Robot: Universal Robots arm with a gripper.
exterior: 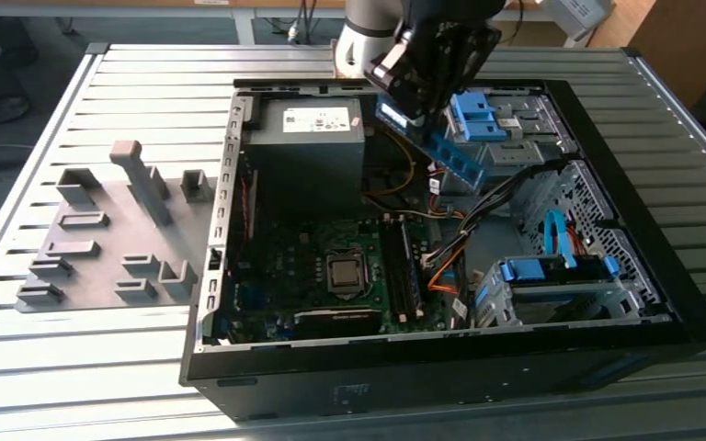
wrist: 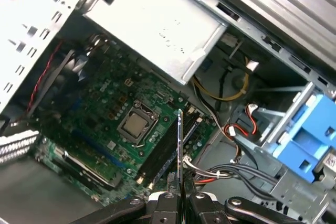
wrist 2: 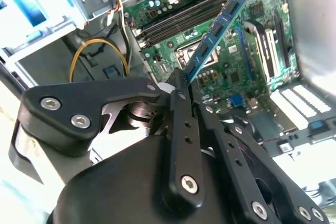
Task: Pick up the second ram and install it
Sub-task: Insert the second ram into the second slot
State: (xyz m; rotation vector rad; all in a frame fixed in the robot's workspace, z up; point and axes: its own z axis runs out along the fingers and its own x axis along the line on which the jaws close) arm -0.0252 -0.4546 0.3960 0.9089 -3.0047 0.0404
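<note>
My gripper (exterior: 417,124) hangs over the back of the open PC case (exterior: 647,266), shut on the second ram (exterior: 458,156), a thin blue strip with black chips that slants down from the fingers. In the second wrist view the ram (wrist 2: 218,24) sticks out from the gripper (wrist 2: 181,80) above the motherboard. The first wrist view shows the ram (wrist: 179,150) edge-on, rising from the gripper (wrist: 178,195). It is held in the air, well above the long black slot rails (exterior: 403,266) (wrist 2: 178,19) (wrist: 168,156) beside the processor socket (exterior: 345,271).
A grey power supply (exterior: 310,138) fills the case's back corner. Blue drive caddies (exterior: 488,115) (exterior: 550,271) and loose cables (exterior: 445,248) crowd the exterior view's right side of the case. A grey holder plate with blocks (exterior: 108,239) lies on the slatted table (exterior: 120,367).
</note>
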